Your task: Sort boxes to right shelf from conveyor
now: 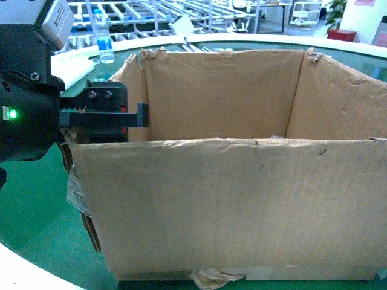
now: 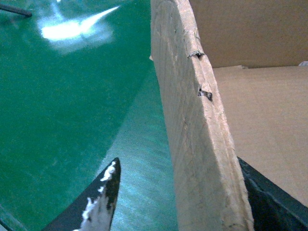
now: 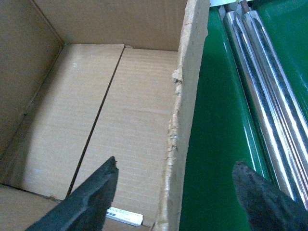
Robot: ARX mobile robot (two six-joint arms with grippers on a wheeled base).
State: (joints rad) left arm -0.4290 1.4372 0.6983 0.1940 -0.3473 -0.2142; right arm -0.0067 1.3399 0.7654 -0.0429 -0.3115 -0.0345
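Sitting on the green conveyor [image 1: 36, 211], filling most of the head view: the cardboard carton [image 1: 242, 205], open-topped, ragged along its upper edges, tape peeling at the bottom seam. Straddling the carton's left wall [image 2: 202, 144], the left gripper [image 2: 192, 192], jaws apart, one finger [image 2: 103, 202] outside over the belt, the other inside the box, neither visibly pressing the cardboard yet. Mirroring that on the right wall [image 3: 185, 110], the right gripper [image 3: 178, 187], jaws likewise apart, one finger [image 3: 91, 197] over the carton floor, the other out above the belt beside shiny steel rollers [image 3: 269, 110]. Looking like the grasping step, both arms lined up for a two-sided pinch, lift not yet begun. Next move calling for closing both sets of jaws on the walls together, firmly, since torn corrugated board may flex or rip, then raising evenly off the belt. Also standing at the far left: a water bottle [image 1: 104, 39], well apart from the carton. Lying on the carton floor near the right wall: a small white label or slip [image 3: 124, 216], too small for reading.
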